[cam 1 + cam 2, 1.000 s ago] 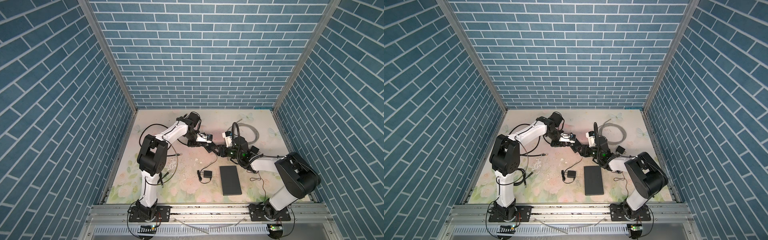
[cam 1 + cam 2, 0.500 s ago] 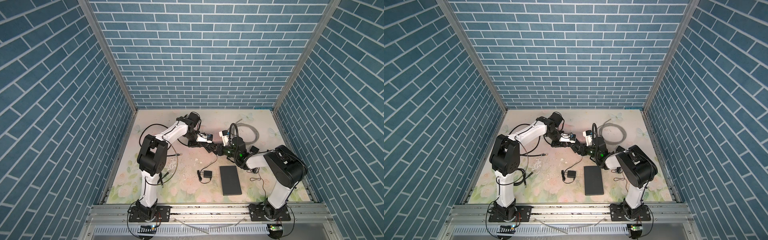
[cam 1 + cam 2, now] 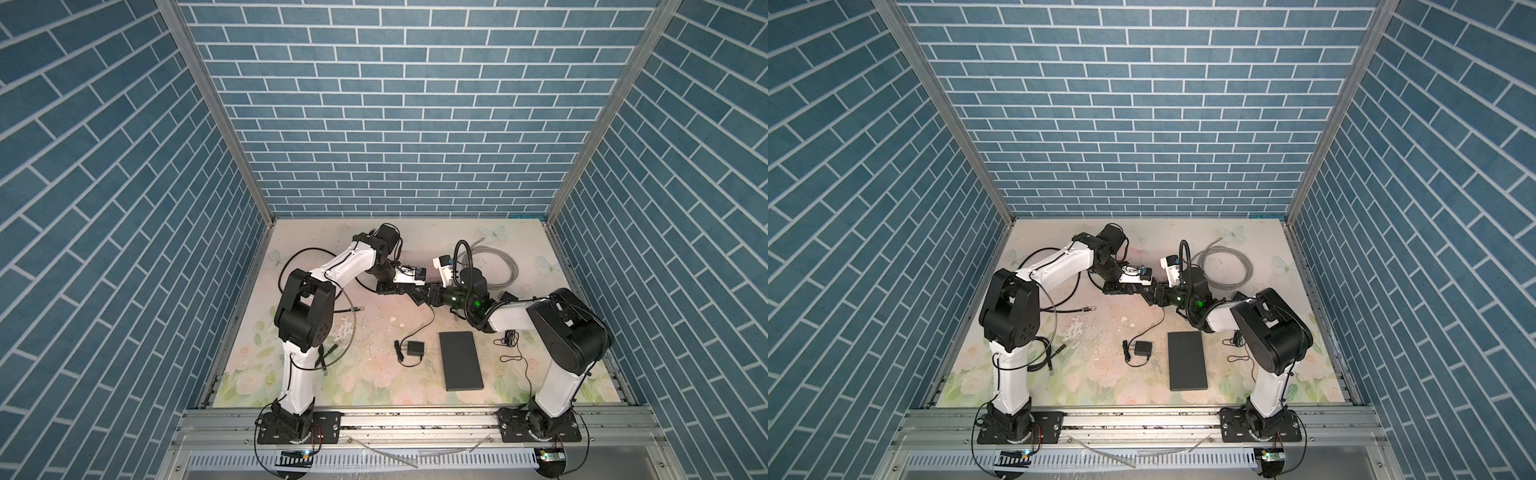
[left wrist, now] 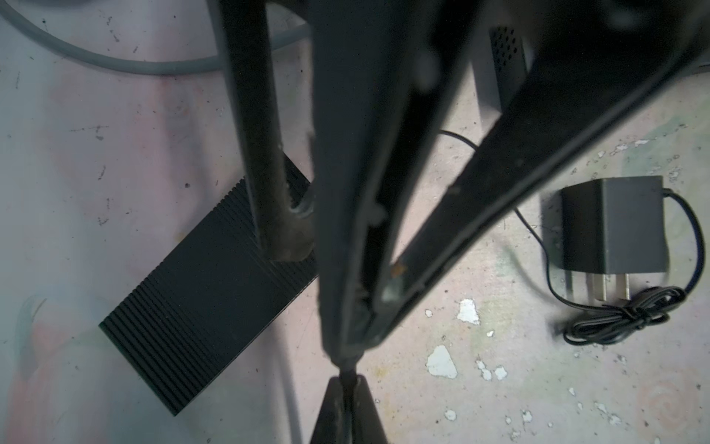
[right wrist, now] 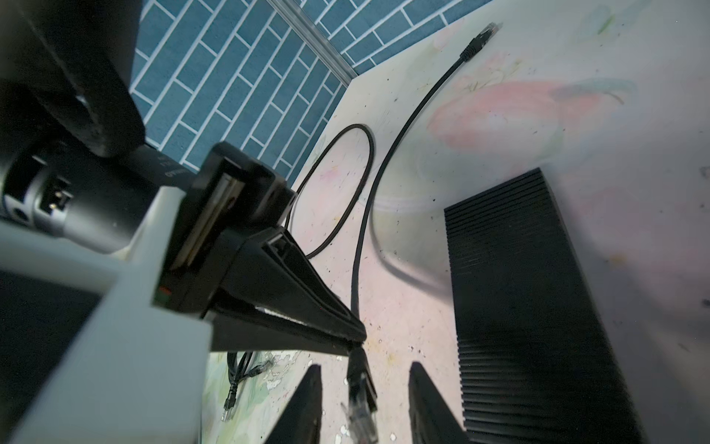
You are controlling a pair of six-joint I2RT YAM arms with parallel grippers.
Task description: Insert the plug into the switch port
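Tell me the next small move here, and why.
Probably close the right claw onto the plug: it hangs between the open jaws, untouched by either, while the left claw is shut on the black cable just behind it. A firm grip on the plug itself seems needed before steering it to the switch lying nearby.

**No legible text in the scene**

No words, numbers or brand names can be read on anything in view. The only lettering is a short white mark [image 5: 171,170] on the black motor housing [image 5: 96,215] at the left arm's wrist, seen from the right wrist camera. It is too small and blurred to make out.
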